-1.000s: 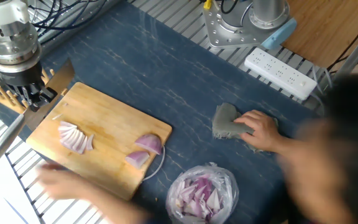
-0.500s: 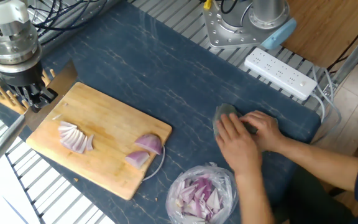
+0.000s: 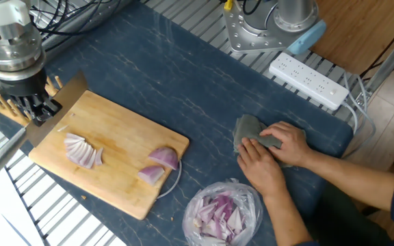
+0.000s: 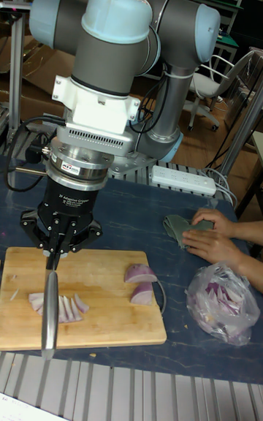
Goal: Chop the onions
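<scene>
On the wooden cutting board [image 3: 118, 133] [image 4: 109, 322] lie the onions: a fan of thin slices [image 3: 82, 150] [image 4: 58, 306] at the left, and two wedges [image 3: 163, 158] [image 4: 141, 273] near the right edge. My gripper [image 3: 38, 109] [image 4: 52, 254] hangs over the board's left corner, shut on a knife [image 3: 2, 156] [image 4: 49, 311]. The handle points down and away from the gripper. In the tall fixed view the handle lies over the left end of the slices.
A person's hands [image 3: 276, 147] [image 4: 208, 234] press a grey cloth [image 3: 246, 130] [image 4: 174, 225] to the right of the board. A clear plastic bag of chopped onion bits [image 3: 223, 212] [image 4: 219, 304] sits at the front. A white power strip [image 3: 310, 80] [image 4: 183, 180] lies behind.
The person's blurred arm has left the board's front edge, and both hands now rest on the grey cloth. The knife blade has shifted slightly to the front and right. The onions have not moved.
</scene>
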Robot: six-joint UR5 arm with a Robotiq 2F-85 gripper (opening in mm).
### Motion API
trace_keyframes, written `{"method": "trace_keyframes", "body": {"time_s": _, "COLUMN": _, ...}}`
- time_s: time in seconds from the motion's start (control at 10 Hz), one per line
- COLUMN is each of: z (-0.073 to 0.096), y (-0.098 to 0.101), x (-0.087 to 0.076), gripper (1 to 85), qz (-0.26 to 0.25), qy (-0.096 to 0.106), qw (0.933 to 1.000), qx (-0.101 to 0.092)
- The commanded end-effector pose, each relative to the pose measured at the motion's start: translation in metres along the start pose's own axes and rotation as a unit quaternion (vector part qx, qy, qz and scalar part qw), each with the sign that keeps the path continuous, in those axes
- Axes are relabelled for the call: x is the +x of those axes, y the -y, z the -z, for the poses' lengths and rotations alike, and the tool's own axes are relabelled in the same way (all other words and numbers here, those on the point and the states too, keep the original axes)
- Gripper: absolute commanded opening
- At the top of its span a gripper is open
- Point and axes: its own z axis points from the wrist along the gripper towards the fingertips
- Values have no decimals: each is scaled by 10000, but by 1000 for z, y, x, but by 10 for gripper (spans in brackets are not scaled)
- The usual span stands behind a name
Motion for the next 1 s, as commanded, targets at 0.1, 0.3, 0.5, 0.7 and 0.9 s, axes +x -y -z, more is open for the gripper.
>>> {"method": "trace_keyframes", "body": {"time_s": 0.1, "z": 11, "y": 46, "x": -9, "gripper": 17, "qz": 213, "qy": -14, "qw": 9997, "qx": -112}}
{"method": "trace_keyframes", "body": {"time_s": 0.3, "z": 14, "y": 85, "x": -5, "gripper": 17, "qz": 464, "qy": -36, "qw": 9989, "qx": -40}}
{"method": "trace_keyframes", "body": {"time_s": 0.5, "z": 8, "y": 106, "x": 7, "gripper": 17, "qz": 575, "qy": -69, "qw": 9983, "qx": -70}}
{"method": "trace_keyframes", "body": {"time_s": 0.7, "z": 4, "y": 123, "x": 19, "gripper": 17, "qz": 635, "qy": -53, "qw": 9979, "qx": -74}}
{"method": "trace_keyframes", "body": {"time_s": 0.9, "z": 1, "y": 122, "x": 30, "gripper": 17, "qz": 402, "qy": -120, "qw": 9988, "qx": -249}}
